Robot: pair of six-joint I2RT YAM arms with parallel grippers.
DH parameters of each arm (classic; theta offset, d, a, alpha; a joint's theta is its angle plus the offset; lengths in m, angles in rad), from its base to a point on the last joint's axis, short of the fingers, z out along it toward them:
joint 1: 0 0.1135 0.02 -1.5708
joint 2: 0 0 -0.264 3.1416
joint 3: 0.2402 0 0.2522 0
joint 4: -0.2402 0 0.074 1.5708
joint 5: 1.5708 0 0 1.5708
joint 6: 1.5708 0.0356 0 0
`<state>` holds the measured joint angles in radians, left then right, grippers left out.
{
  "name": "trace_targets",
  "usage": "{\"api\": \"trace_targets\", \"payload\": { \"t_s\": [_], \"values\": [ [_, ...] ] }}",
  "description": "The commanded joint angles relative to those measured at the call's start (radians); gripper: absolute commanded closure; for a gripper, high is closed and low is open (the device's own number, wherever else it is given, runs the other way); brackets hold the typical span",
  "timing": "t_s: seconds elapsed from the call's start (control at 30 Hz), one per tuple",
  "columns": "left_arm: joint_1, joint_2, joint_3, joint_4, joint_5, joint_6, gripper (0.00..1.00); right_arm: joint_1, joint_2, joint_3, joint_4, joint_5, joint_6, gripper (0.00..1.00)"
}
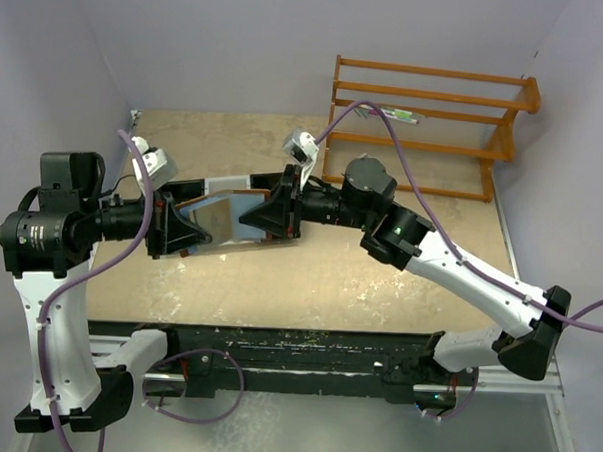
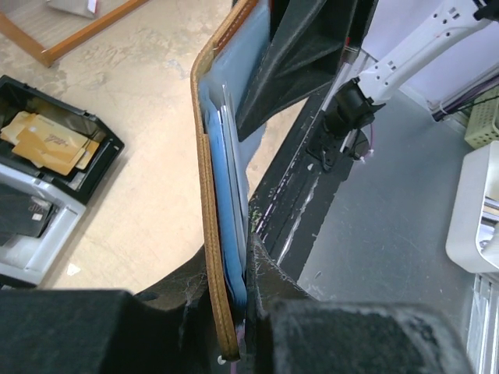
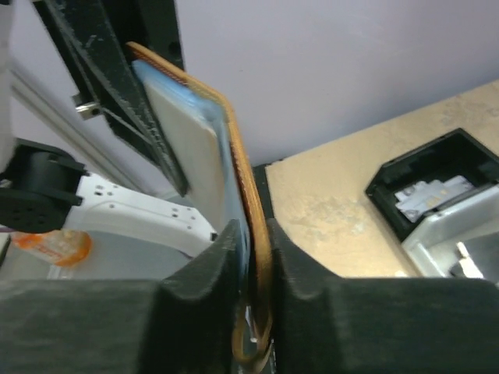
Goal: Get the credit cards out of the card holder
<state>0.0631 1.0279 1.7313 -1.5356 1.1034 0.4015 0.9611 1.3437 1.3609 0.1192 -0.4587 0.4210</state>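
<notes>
While held aloft, the card holder gapes.
Left gripper and right gripper both clench it; credit cards sit inside.

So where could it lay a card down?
Bare tan tabletop lies between the brown leather card holder and the black near-edge rail, also by the back wall left of the orange wooden rack. The middle is crowded.

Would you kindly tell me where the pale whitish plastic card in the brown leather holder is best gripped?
Probably at the exposed edge of the pale whitish card, coming from the lining side: the brown leather card holder covers its other face.
</notes>
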Motion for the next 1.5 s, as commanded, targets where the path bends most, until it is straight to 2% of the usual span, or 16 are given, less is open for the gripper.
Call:
{"api": "trace_targets", "payload": {
  "t_s": [0.0,0.07,0.33,0.4,0.47,0.5,0.6,0.77,1.1,1.47],
  "values": [
    [-0.002,0.008,0.044,0.005,0.188,-0.019,0.85,0.030,-0.048,-0.014,0.119,-0.033,0.049,0.89],
    [-0.002,0.013,0.051,-0.005,0.215,-0.013,0.85,0.030,-0.087,-0.041,0.151,-0.047,0.063,1.00],
    [-0.003,0.032,0.032,-0.011,0.301,0.003,0.84,0.031,-0.229,-0.143,0.216,-0.163,0.119,1.00],
    [-0.003,0.036,0.024,-0.009,0.314,0.000,0.77,0.030,-0.238,-0.152,0.229,-0.185,0.141,1.00],
    [-0.003,0.038,0.023,-0.010,0.317,-0.003,0.59,0.030,-0.242,-0.163,0.258,-0.208,0.179,1.00],
    [-0.004,0.037,0.023,-0.011,0.318,-0.005,0.54,0.030,-0.247,-0.164,0.269,-0.205,0.191,1.00],
    [-0.004,0.028,0.026,-0.011,0.328,-0.008,0.48,0.030,-0.257,-0.168,0.282,-0.181,0.202,1.00],
    [-0.004,0.022,0.026,-0.011,0.336,-0.012,0.46,0.029,-0.251,-0.162,0.304,-0.183,0.245,1.00],
    [-0.014,0.014,0.048,-0.011,0.386,-0.022,0.41,0.024,-0.236,-0.128,0.217,-0.143,0.235,1.00],
    [-0.046,-0.008,0.030,-0.012,0.367,-0.005,0.39,0.025,-0.209,-0.102,0.188,-0.147,0.238,1.00]
  ]
}}
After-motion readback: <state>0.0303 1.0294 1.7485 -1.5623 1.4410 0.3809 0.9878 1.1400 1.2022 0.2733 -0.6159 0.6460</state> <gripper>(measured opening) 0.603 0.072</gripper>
